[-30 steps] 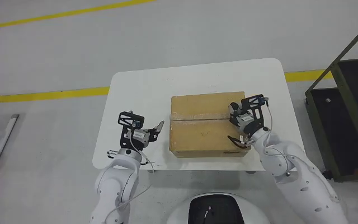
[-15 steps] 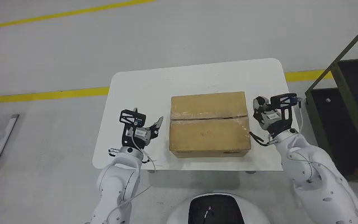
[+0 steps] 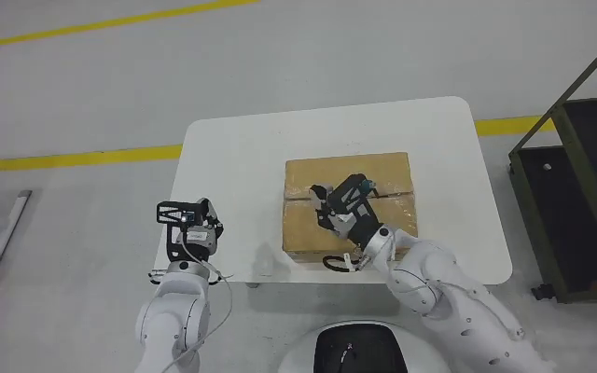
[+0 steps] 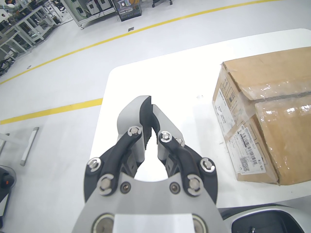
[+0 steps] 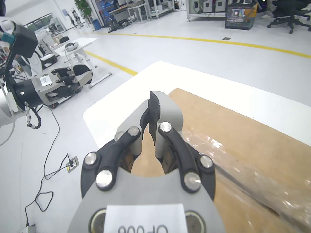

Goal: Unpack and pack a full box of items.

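Box (image 3: pixel 373 168) sits mid-table (image 3: pixel 233 158), flaps down, clear tape along the top seam and down the ends. Right gripper (image 5: pixel 152 112) hangs over the box's left half, just above the taped seam; fingers pressed together, nothing between them. Left gripper (image 4: pixel 149 116) is over the table's left edge, well apart from the box, pads touching too, empty. Printed labels are on the box end that faces the left gripper.
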You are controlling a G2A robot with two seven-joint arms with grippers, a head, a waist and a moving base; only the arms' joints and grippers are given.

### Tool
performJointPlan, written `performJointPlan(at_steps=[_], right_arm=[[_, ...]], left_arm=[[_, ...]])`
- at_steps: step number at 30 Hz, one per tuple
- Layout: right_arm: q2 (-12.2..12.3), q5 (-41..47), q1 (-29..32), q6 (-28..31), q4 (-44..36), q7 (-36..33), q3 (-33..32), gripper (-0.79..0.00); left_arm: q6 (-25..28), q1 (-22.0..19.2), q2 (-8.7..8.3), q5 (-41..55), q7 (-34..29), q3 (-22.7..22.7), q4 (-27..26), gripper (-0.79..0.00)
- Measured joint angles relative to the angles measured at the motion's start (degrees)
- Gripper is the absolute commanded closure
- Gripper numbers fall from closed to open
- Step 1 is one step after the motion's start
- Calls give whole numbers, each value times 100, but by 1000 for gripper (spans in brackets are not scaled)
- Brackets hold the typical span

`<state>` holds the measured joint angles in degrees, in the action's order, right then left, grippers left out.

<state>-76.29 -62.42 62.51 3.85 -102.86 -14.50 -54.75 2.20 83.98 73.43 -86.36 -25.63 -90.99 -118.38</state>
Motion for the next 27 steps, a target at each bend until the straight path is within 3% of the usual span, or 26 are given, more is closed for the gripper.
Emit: performJointPlan(at_steps=[5, 10, 22, 27], right_arm=[[-160, -207, -427, -289, 673, 67, 490, 0], [-196, -202, -362, -506, 1062, 126, 426, 0], [-83, -101, 259, -831, 660, -190, -386, 0], [-46, -175, 524, -949, 412, -327, -612, 0]], left_arm=[[-7, 124, -5, 23, 29, -73, -56, -49], [23, 128, -5, 31, 41, -16, -22, -46], [289, -246, -12, 41, 30, 192, 255, -154], [349, -333, -16, 58, 13, 232, 315, -154]])
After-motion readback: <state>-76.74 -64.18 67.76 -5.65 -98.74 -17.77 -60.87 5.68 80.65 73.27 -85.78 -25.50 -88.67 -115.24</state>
